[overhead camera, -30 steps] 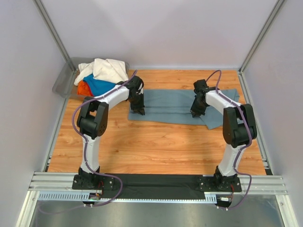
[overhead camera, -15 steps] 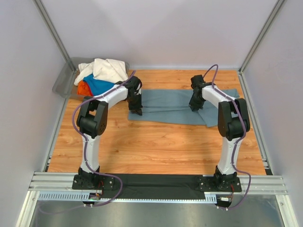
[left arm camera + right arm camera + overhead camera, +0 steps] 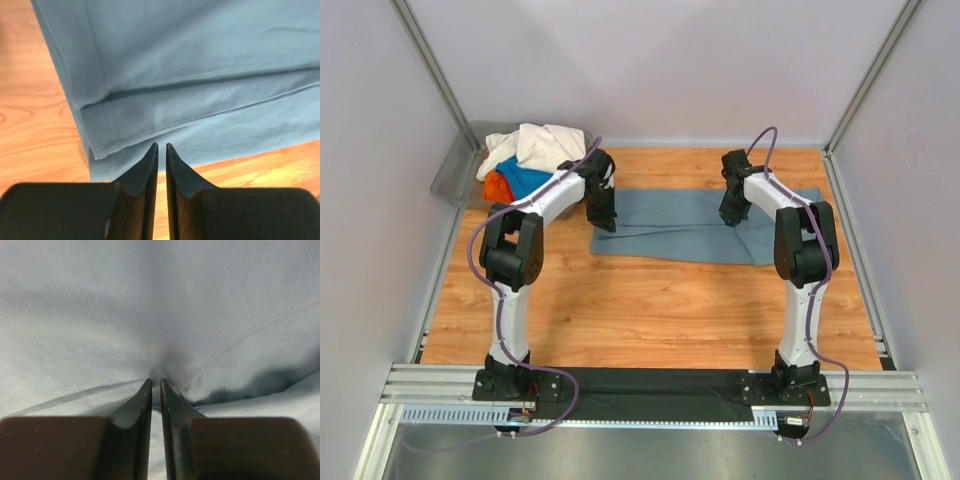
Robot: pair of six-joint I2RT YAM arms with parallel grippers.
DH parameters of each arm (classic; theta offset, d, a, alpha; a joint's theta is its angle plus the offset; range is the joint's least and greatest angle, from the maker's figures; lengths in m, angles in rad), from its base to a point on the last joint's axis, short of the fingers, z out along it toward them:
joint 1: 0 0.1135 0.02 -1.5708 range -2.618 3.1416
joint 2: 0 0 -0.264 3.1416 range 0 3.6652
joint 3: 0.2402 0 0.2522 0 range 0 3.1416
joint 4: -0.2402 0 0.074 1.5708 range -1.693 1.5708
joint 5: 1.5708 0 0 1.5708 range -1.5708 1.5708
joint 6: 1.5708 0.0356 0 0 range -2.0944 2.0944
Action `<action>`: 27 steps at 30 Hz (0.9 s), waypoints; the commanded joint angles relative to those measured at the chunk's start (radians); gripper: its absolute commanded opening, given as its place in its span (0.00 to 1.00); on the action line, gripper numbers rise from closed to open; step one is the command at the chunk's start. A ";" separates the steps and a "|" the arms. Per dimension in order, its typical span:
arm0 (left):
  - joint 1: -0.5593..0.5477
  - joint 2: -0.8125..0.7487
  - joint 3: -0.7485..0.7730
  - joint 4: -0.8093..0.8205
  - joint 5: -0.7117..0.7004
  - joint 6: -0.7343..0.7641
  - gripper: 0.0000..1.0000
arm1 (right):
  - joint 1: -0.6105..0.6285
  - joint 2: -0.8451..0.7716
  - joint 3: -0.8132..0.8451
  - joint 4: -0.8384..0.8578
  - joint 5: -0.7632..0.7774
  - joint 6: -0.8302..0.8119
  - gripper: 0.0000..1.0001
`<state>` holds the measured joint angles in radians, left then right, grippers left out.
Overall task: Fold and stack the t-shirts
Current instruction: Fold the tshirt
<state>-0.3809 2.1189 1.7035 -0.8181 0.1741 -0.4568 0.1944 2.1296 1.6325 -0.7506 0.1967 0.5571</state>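
- Two tools stood over one garment: the large slate grey-blue cloth t-shirt (image 3: 680, 228) lay folded into a long band on the far half of the wooden counter (image 3: 620, 300), with its long axis running left to right.
- Your left tool (image 3: 161, 146) hung at the band's left end, tips just above the near hem by the corner. Its jaws were all but closed, with only a thin slit between them and nothing held.
- Your right tool (image 3: 155, 381) sat right of the band's middle, well short of the right end, tips down on a pucker of cloth. Its jaws were nearly together, and you could not tell whether a pinch of fabric was caught at the very tips.
- The heap of cream-white, bright blue and red-orange cloth shirts (image 3: 545, 148) sat in the grey plastic bin (image 3: 448, 178) at the far left corner, nearer your left arm.
- Judged from that layout, the next fold would run end to end along the band. The right end lay further right of your right tool, while your left tool was already at its end.
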 commanded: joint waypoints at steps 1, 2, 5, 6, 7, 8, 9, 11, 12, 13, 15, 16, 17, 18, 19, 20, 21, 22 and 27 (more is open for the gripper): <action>0.004 -0.020 0.056 -0.020 0.010 0.027 0.17 | -0.019 0.021 0.085 0.002 0.003 -0.049 0.15; -0.001 -0.028 0.045 -0.004 0.031 0.024 0.18 | -0.021 -0.006 0.096 -0.010 -0.003 -0.054 0.23; -0.036 -0.068 0.003 0.029 0.077 0.010 0.22 | -0.039 -0.110 0.115 -0.102 -0.009 -0.069 0.48; -0.064 -0.092 -0.013 0.065 0.087 -0.008 0.24 | -0.068 -0.146 0.081 -0.157 -0.003 -0.053 0.54; -0.078 -0.103 -0.033 0.086 0.093 -0.008 0.26 | -0.093 -0.186 0.048 -0.168 -0.003 -0.045 0.61; -0.093 -0.114 -0.068 0.143 0.120 -0.035 0.27 | -0.127 -0.265 0.008 -0.170 -0.069 -0.033 0.66; -0.111 -0.123 -0.085 0.177 0.140 -0.048 0.31 | -0.165 -0.307 -0.047 -0.156 -0.112 -0.017 0.67; -0.163 -0.123 -0.108 0.243 0.210 -0.089 0.33 | -0.310 -0.418 -0.232 -0.113 -0.278 0.021 0.69; -0.179 -0.116 -0.105 0.293 0.229 -0.100 0.34 | -0.391 -0.450 -0.291 -0.060 -0.327 0.027 0.69; -0.196 -0.094 -0.097 0.306 0.240 -0.111 0.34 | -0.426 -0.473 -0.342 -0.043 -0.395 0.030 0.69; -0.234 -0.067 -0.045 0.297 0.252 -0.117 0.34 | -0.508 -0.525 -0.492 0.015 -0.471 0.033 0.69; -0.245 -0.042 -0.030 0.293 0.258 -0.118 0.35 | -0.529 -0.540 -0.546 0.043 -0.540 0.038 0.69; -0.251 -0.034 -0.018 0.298 0.272 -0.120 0.35 | -0.547 -0.566 -0.591 0.072 -0.571 0.044 0.70; -0.253 -0.031 -0.016 0.301 0.278 -0.128 0.36 | -0.571 -0.579 -0.678 0.139 -0.597 0.056 0.71; -0.253 -0.027 -0.018 0.304 0.286 -0.132 0.36 | -0.578 -0.591 -0.710 0.164 -0.620 0.063 0.73; -0.253 -0.028 -0.024 0.306 0.291 -0.132 0.36 | -0.581 -0.611 -0.738 0.192 -0.632 0.064 0.75; -0.254 -0.030 -0.025 0.303 0.291 -0.132 0.36 | -0.581 -0.619 -0.790 0.248 -0.646 0.075 0.75; -0.256 -0.037 -0.031 0.301 0.291 -0.128 0.36 | -0.581 -0.622 -0.812 0.276 -0.666 0.090 0.75; -0.256 -0.057 -0.059 0.272 0.277 -0.109 0.36 | -0.579 -0.585 -0.916 0.472 -0.703 0.176 0.73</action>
<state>-0.6388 2.0823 1.6478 -0.5453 0.4366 -0.5705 -0.3874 1.5307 0.7547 -0.5041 -0.4507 0.6685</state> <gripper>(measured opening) 0.357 0.738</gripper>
